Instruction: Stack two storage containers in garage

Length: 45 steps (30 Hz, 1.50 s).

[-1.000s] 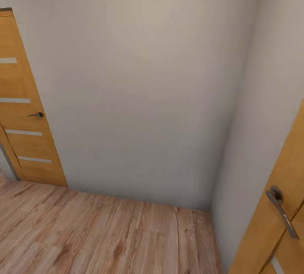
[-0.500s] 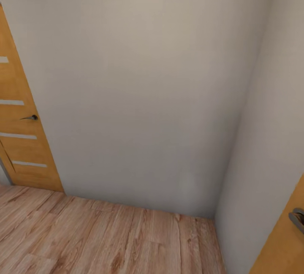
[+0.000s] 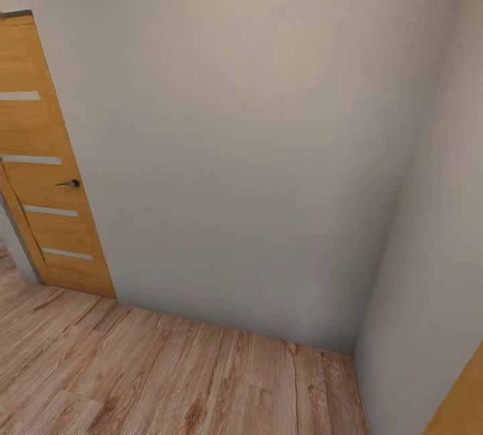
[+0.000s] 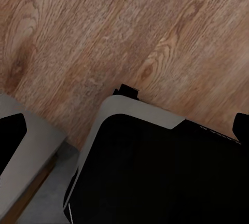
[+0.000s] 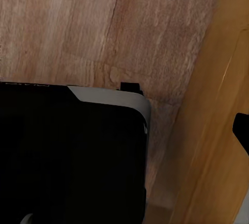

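Whether the left gripper and the right gripper are wide, narrow or holding something, I cannot tell. Both wrist cameras look down past the black base (image 4: 155, 177) of the robot with its grey rim, onto the wood floor (image 4: 104, 32). In the right wrist view a yellow-wood door (image 5: 218, 130) stands just beside the corner of the base.

From the head, the robot faces a bare pale wall (image 3: 235, 153) in a corner. A second wooden door (image 3: 47, 173) with a dark handle (image 3: 69, 183) is at the left. Where the storage containers are, I cannot tell from here; the plank floor suggests the robot is not in the garage.

I judge the step in hand to be driving between rooms. To do it well, the base should turn away from the corner slowly and keep its right side clear of the near door. The arms are better kept tucked in, so that nothing catches on a door frame.
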Motion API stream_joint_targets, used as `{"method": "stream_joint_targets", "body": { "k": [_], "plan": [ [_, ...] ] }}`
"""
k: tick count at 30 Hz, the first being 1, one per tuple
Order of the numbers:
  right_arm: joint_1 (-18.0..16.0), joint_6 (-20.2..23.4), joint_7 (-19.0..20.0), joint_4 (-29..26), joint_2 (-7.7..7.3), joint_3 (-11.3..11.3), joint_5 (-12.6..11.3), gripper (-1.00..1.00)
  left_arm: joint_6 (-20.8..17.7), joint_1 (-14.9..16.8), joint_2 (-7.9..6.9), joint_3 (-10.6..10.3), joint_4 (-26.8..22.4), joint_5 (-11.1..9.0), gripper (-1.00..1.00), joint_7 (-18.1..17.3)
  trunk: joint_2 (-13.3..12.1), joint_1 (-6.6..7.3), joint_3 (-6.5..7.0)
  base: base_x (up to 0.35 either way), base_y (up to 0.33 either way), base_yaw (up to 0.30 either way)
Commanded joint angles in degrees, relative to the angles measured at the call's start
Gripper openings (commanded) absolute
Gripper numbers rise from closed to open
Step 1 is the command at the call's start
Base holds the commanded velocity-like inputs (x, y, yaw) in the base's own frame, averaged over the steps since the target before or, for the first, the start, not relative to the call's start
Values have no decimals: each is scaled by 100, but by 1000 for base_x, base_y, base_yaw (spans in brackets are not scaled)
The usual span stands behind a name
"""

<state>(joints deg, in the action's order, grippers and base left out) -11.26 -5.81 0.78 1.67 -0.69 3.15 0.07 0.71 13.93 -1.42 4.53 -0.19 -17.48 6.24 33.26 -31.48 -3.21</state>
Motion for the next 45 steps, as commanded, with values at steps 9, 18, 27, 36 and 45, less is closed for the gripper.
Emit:
{"method": "stream_joint_targets", "body": {
  "k": [9, 18, 27, 36, 45],
  "plan": [
    [-12, -34, 7, 18, -2, 29, 2, 100, 8, 6, 1, 39, 1, -1, 100, 9, 10, -2, -11, 0, 0, 265],
    [-11, -35, 8, 18, -3, 30, 2, 100, 8, 5, -4, 47, 1, -6, 100, 9, 10, -2, -11, 129, 0, 266],
    [-8, -37, 7, 18, -3, 29, 2, 100, 8, 5, -2, 48, 1, -4, 100, 9, 10, -2, -11, 290, 0, 232],
    [-9, -42, 5, 18, -3, 30, 2, 100, 8, 5, -3, 48, 1, -9, 100, 9, 10, -2, -11, 259, 0, 222],
    [-11, -43, 7, 18, -1, 31, 2, 100, 8, 5, -6, 48, 1, -8, 100, 9, 10, -2, -11, 227, 0, 221]
  ]
}}
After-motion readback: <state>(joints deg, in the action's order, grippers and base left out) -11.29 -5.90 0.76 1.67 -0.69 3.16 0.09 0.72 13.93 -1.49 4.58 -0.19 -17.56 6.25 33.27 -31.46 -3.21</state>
